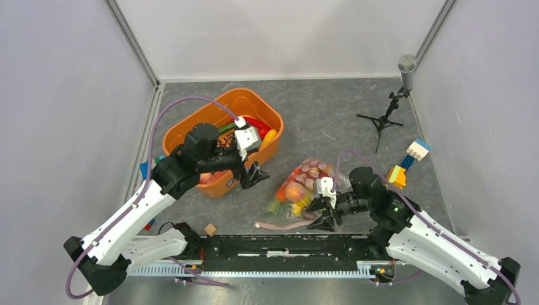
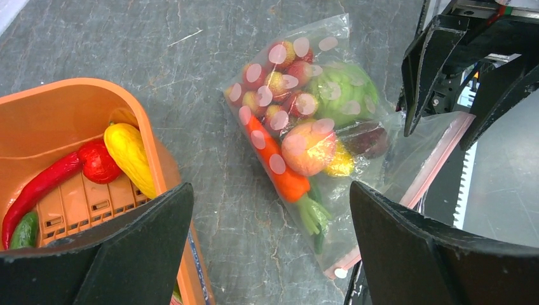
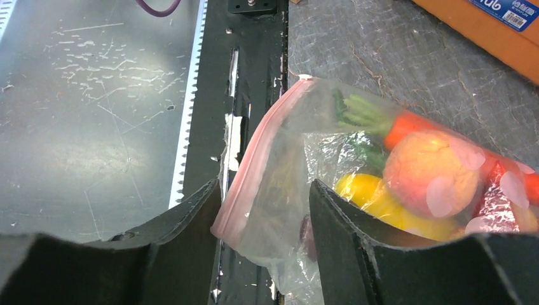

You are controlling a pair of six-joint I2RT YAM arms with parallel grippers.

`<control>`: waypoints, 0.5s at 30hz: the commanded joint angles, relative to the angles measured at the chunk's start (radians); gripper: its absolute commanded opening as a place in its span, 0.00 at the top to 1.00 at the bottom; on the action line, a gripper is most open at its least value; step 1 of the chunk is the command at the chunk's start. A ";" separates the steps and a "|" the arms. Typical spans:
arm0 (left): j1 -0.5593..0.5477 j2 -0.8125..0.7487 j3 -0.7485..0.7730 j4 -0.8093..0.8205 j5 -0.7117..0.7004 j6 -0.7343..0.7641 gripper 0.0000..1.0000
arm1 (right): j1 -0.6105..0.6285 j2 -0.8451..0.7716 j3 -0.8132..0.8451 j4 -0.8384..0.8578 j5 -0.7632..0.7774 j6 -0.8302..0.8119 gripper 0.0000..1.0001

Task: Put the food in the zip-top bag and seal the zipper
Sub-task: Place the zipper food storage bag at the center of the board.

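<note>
Left wrist: one zip-top bag [image 2: 305,127], one orange tub [image 2: 76,86].

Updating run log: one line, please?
clear polka-dotted plastic bag: toy food inside | right gripper: open, astride pink zipper strip | left gripper: open, beside orange plastic tub

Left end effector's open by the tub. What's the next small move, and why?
Probably lower the left end effector into the tub onto the yellow piece: its jaws are open and empty, and that piece and the chilli lie in the tub, not in the bag.
</note>
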 commanded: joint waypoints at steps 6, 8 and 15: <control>0.002 0.004 0.000 -0.008 0.024 0.011 0.02 | 0.004 0.014 0.047 0.006 -0.027 -0.024 0.39; 0.002 0.005 0.003 -0.014 0.024 0.014 0.02 | 0.004 0.012 0.049 0.014 -0.059 -0.030 0.36; 0.002 0.003 0.004 -0.012 0.003 0.010 0.01 | 0.004 -0.045 0.070 0.125 -0.100 0.013 0.22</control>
